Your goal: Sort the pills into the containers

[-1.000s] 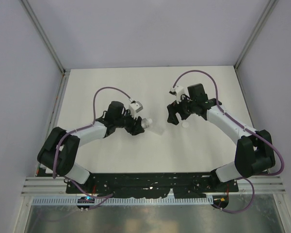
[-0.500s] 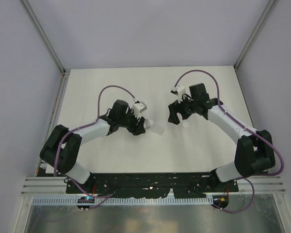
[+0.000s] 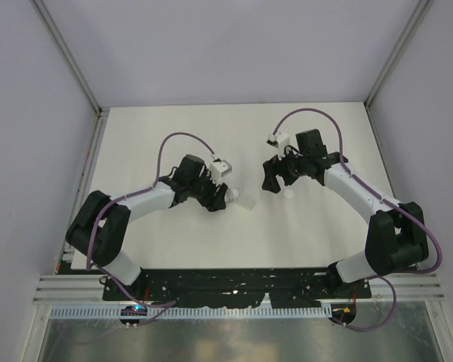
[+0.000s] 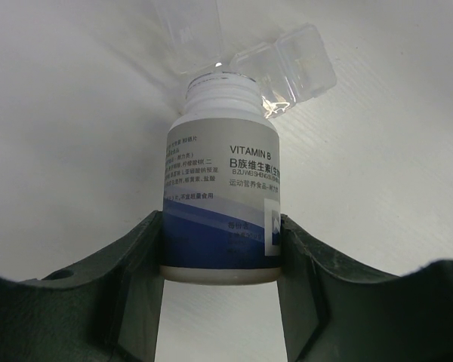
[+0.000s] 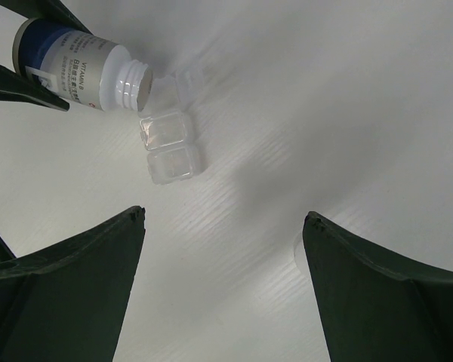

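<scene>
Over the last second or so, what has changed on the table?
The left hand, shut on the uncapped bottle, has edged slightly to the right, bringing the bottle closer to the clear box. The right hand stays open, hovering about where it was. The box and the white cap have not moved.

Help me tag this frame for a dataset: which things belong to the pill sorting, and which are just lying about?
Job: uncapped bottle, held in the left gripper; clear case at the bottle's mouth; right gripper, open. No pills can be made out.
Lying about: small white round piece near the right gripper, perhaps the bottle's cap.
</scene>
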Controlling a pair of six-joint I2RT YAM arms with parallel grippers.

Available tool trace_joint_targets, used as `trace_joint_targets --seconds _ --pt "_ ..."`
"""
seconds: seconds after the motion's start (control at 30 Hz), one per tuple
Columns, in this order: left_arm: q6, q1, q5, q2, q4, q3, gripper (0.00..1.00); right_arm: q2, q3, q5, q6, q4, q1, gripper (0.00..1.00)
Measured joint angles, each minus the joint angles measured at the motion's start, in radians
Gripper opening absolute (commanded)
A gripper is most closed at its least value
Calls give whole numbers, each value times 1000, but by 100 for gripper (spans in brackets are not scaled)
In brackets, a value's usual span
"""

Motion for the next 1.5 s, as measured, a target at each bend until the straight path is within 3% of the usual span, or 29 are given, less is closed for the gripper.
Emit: trace_joint_targets --seconds 1.5 --pt "55 -56 -90 64 -243 179 0 7 0 -38 3 -20 -25 89"
